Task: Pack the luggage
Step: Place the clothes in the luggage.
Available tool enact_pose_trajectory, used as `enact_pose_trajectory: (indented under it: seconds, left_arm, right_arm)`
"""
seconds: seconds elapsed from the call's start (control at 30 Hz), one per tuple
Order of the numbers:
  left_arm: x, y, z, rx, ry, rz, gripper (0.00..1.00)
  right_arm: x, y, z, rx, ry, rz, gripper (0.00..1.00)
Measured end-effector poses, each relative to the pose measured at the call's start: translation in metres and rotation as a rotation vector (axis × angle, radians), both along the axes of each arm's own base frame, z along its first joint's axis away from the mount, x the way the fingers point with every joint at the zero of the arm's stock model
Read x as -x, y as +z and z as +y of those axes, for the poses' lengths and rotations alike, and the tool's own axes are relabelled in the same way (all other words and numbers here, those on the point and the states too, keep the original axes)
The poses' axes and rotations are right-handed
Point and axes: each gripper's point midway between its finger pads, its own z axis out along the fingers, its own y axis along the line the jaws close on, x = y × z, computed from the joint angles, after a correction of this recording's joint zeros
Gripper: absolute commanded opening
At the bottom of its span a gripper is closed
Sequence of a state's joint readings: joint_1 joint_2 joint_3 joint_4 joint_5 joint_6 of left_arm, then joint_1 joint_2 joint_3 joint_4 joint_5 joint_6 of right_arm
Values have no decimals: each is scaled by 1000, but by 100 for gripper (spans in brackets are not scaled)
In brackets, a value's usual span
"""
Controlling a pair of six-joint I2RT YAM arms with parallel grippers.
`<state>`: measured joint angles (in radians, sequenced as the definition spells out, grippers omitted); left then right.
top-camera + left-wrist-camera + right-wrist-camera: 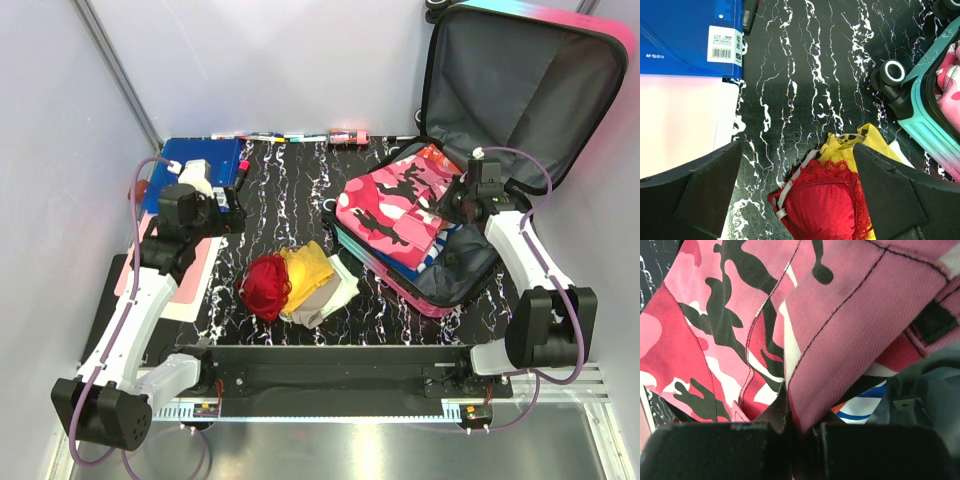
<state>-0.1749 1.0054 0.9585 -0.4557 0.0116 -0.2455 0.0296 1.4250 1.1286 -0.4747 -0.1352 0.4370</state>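
Two pairs of jaws are mine: right jaws pinch the soft pink camouflage garment (840, 330) inside the luggage (460, 280), open at the bench's (300, 190) back right; left jaws hang spread. Its stiff, slick shell looks light; I'd grip the lid's (520, 90) rim.

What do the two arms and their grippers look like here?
The left arm and right arm have white links, black joint housings and a purple cable looping alongside. The left gripper and right gripper are black, with two blocky fingers each.
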Motion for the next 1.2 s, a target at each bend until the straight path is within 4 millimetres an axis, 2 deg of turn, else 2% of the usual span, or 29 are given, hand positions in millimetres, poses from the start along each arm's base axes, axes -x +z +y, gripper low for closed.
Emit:
enact_pose_trajectory:
  seconds: [0.03, 0.1, 0.17, 0.23, 0.3, 0.4, 0.47, 0.6, 0.73, 0.83, 0.93, 1.0, 1.2]
  left_arm:
    - [0, 0, 0, 0, 0, 0, 99]
    - [0, 0, 0, 0, 0, 0, 99]
    - [0, 0, 0, 1, 1, 0, 99]
    - [0, 0, 0, 2, 1, 0, 99]
    - [0, 0, 0, 4, 2, 1, 99]
    - [0, 0, 0, 6, 3, 1, 99]
    - [0, 0, 0, 6, 3, 1, 99]
    - [0, 0, 0, 7, 3, 1, 99]
    - [0, 0, 0, 8, 4, 2, 99]
    - [0, 0, -1, 8, 4, 2, 99]
    - [0, 0, -1, 8, 4, 2, 99]
    - [0, 0, -1, 8, 4, 2, 99]
    - [0, 0, -1, 8, 4, 2, 99]
  right_arm:
    - [0, 0, -1, 5, -2, 1, 0]
    - [1, -1, -3, 19, -5, 5, 8]
    - [3, -2, -4, 25, -5, 9, 29]
    - [3, -2, -4, 28, -2, 10, 59]
    - [5, -3, -7, 38, -10, 18, 69]
    - [8, -1, -14, 68, -24, 24, 74]
    - [9, 8, -20, 89, -42, 13, 75]
    - [10, 48, -27, 114, -67, -87, 75]
    - [5, 92, -22, 103, -57, -212, 76]
    - [1, 100, -9, 77, -15, -249, 77]
    - [-8, 87, 2, 58, 16, -223, 80]
    - [-15, 69, 4, 53, 21, -179, 81]
    - [-28, -17, 1, 73, 3, 35, 82]
